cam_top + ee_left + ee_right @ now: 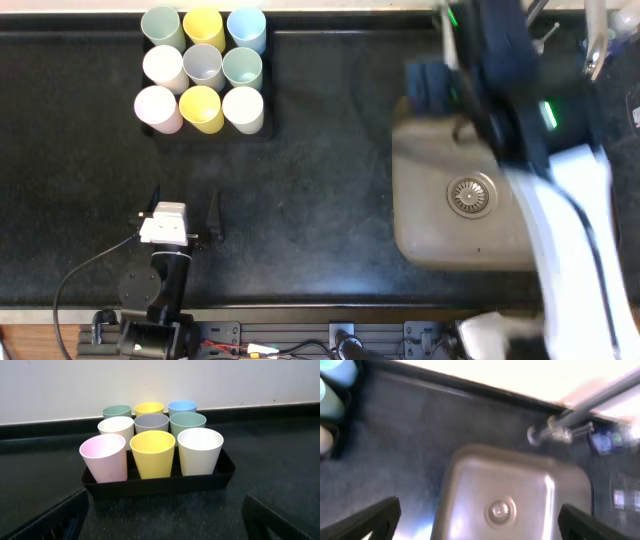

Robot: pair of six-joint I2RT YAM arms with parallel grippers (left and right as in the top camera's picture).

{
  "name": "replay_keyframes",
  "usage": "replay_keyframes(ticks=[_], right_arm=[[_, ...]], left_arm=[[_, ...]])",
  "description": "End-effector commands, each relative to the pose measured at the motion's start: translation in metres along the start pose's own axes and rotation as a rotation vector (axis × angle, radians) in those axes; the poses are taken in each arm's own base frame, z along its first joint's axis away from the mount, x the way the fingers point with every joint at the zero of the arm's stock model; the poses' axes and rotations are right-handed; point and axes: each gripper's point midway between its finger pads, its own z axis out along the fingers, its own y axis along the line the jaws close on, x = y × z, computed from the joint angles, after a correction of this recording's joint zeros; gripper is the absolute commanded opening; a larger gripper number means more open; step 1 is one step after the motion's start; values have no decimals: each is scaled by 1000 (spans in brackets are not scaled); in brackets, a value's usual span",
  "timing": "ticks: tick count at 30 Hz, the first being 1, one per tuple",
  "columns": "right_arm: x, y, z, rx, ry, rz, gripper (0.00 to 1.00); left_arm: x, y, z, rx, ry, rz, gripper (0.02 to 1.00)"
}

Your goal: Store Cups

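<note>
The nine cups (203,63) stand upright, mouths up, in three rows of three inside a black tray (268,95) at the far left of the bench (320,150). They are packed side by side. The near row runs left to right as a pink cup (104,457), a yellow cup (152,452) and a white cup (200,450). Behind them come a white, a grey and a green one. The far row is green, yellow and a blue cup (182,407). My left gripper (186,205) sits low over the near left of the bench, well apart from the tray and facing it, with its fingers spread wide and nothing between them. My right gripper (481,525) is out on the right, above the steel sink (425,235) set into the bench. It too is wide open and empty, with the round drain (500,510) below it. A metal faucet (560,430) stands at the sink's far side.
</note>
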Motion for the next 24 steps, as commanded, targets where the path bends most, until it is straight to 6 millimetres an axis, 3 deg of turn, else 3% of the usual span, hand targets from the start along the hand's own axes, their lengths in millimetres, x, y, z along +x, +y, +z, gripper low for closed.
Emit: replay_keyframes(ticks=[1, 6, 13, 15, 19, 24], right_arm=[[68, -39, -10, 55, -89, 329, 996], [97, -59, -9, 68, -317, 520, 998], [144, -53, 9, 46, -451, 542, 996], [162, -52, 17, 37, -581, 564, 998], [181, -49, 22, 21, -659, 575, 998], [189, -48, 23, 18, -679, 578, 998]], left_arm=[[0, -2, 0, 11, -2, 16, 998], [0, -2, 0, 11, -2, 16, 998], [0, -2, 0, 11, -2, 16, 998], [0, -2, 0, 11, -2, 16, 998], [0, -2, 0, 11, -2, 16, 998], [0, -2, 0, 11, -2, 16, 998]])
